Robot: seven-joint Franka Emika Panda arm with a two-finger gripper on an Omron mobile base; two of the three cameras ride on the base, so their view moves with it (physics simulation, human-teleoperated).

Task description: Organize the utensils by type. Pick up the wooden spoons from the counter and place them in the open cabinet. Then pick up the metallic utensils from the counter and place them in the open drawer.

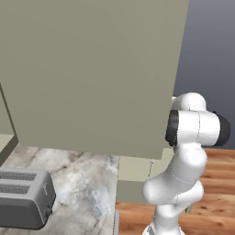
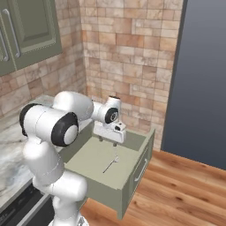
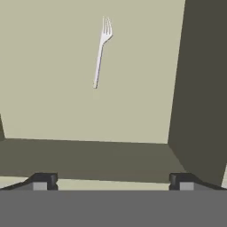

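In the left base view a grey toaster [image 1: 23, 197] sits at the near left on the marbled table [image 1: 82, 179], and above it the large flat olive face of the cabinet door [image 1: 92, 69] takes up most of the space, its lower edge hanging over the table. To the right of the table's edge the olive drawer [image 1: 135, 167] shows as a pale strip, partly hidden behind the white arm.

In the right base view the green wall cabinets [image 2: 26, 31] with silver bar handles hang at the upper left against brick wall. Below them the table [image 2: 9, 145] runs along the left. The drawer [image 2: 143, 165] is pulled out toward the wooden floor [image 2: 185, 190], its front panel at the near right. On its flat pale floor lies one thin silver fork [image 2: 111, 164], alone, roughly in the middle and apart from all four walls. The fingers [image 2: 108, 140] hang above the far part of the drawer, released and spread wide, grasping nothing.

In the hand view the fork [image 3: 101, 51] is slim and silver-white, tines at the top, handle running down. It lies well away from the drawer's dark wall [image 3: 199, 88] on the right and from the lower wall. The drawer floor around the fork is bare.
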